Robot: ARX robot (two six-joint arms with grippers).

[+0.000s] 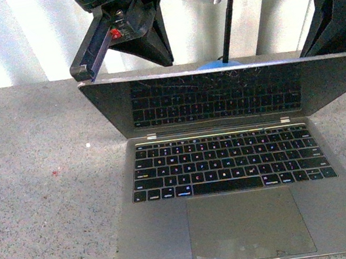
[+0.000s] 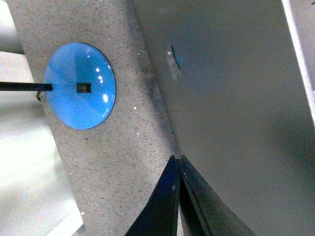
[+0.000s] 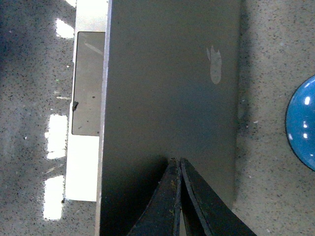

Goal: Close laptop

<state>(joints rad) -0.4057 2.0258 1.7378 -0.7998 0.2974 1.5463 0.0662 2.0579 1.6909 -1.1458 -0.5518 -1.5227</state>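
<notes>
The silver-grey laptop [image 1: 158, 238] lies open on the speckled table, keyboard and trackpad facing me. Its lid [image 1: 220, 92] leans forward over the keys, the scratched black screen reflecting the keyboard. My left gripper [image 1: 166, 59] is shut and empty, its tips just behind the lid's top edge at the left. In the left wrist view the shut tips [image 2: 177, 158] sit at the edge of the lid's back [image 2: 236, 98], near the apple logo [image 2: 172, 64]. My right gripper [image 1: 311, 48] is shut behind the lid's right end. In the right wrist view its tips [image 3: 176, 161] rest against the lid's back [image 3: 162, 88].
A blue disc base [image 1: 219, 64] with a thin black rod [image 1: 230, 13] stands on the table right behind the lid; it also shows in the left wrist view [image 2: 80, 86] and the right wrist view [image 3: 302, 128]. A white wall closes the back.
</notes>
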